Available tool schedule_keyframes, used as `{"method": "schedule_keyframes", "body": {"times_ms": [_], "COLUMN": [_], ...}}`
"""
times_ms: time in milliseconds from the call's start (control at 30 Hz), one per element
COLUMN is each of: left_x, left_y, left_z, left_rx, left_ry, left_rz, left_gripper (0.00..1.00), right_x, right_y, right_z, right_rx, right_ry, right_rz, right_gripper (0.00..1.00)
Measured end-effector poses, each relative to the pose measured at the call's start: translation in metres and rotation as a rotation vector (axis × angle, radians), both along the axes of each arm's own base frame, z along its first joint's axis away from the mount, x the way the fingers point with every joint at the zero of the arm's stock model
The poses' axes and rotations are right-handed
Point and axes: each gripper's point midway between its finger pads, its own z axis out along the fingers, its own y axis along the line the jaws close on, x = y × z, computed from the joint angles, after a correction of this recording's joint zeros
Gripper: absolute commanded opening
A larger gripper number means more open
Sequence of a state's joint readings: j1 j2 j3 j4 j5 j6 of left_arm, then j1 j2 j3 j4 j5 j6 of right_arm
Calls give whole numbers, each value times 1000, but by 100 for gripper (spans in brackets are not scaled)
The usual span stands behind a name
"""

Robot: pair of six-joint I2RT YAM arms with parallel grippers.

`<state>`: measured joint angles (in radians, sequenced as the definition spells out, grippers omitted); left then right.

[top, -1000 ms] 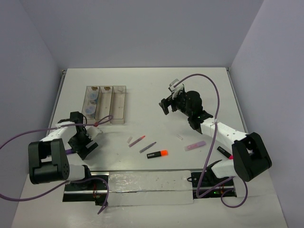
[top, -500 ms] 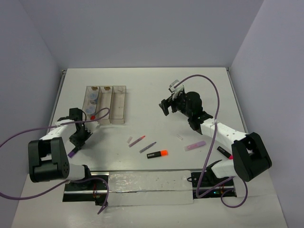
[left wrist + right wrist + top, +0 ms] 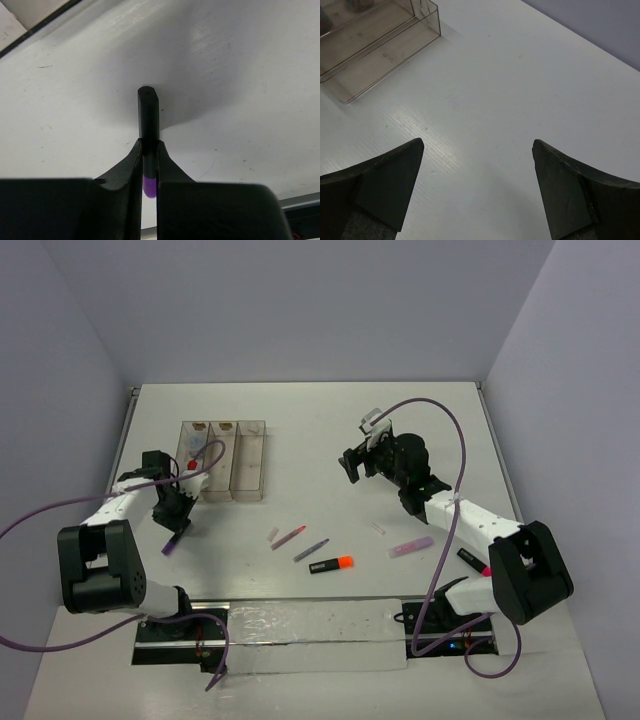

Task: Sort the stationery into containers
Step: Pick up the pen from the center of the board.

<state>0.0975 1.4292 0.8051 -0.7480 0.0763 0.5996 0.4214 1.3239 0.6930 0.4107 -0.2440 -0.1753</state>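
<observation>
A purple highlighter (image 3: 171,545) (image 3: 148,115) is clamped between the fingers of the left gripper (image 3: 177,525) (image 3: 149,145) at the left of the white table (image 3: 320,420), just near of the clear plastic tray (image 3: 250,462) (image 3: 375,55). In the left wrist view the black end juts out past the fingertips and the purple end shows between the fingers, with a shadow on the table beneath it.

The tray's three long compartments lie side by side at the far left, running near to far. Something small and red (image 3: 192,466) shows about its left compartments, but what it is cannot be told.

The rest of the stationery lies loose toward the near middle and right of the table. A pink pen (image 3: 288,537) and a grey pen (image 3: 311,549) lie close together, both slanted. An orange-black highlighter (image 3: 331,564) lies just near of them. Farther right are a small clear piece (image 3: 376,527) and a pale pink bar (image 3: 411,547). A pink-black highlighter (image 3: 472,560) lies beside the right arm.

The right gripper (image 3: 348,468) (image 3: 477,150) hangs over bare table right of the tray, fingers spread wide and holding nothing. Its wrist view shows the tray's corner at upper left.
</observation>
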Motion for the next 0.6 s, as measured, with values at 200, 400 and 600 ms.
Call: {"method": "schedule_keyframes", "body": {"times_ms": [200, 400, 600], "left_x": [-3, -6, -10], "left_y": [-7, -12, -15], "left_z": [0, 6, 12], "left_rx": [-35, -62, -77], "left_ry": [7, 1, -9], "left_rz": [7, 2, -2], "left_gripper": [0, 0, 0], "right_x": [0, 1, 1], "right_y": [-1, -1, -1], "right_z": [0, 0, 0], "right_rx": [-1, -1, -1], "right_ry": [-1, -1, -1], "right_rz": [-1, -3, -2], "right_gripper": [96, 96, 96]}}
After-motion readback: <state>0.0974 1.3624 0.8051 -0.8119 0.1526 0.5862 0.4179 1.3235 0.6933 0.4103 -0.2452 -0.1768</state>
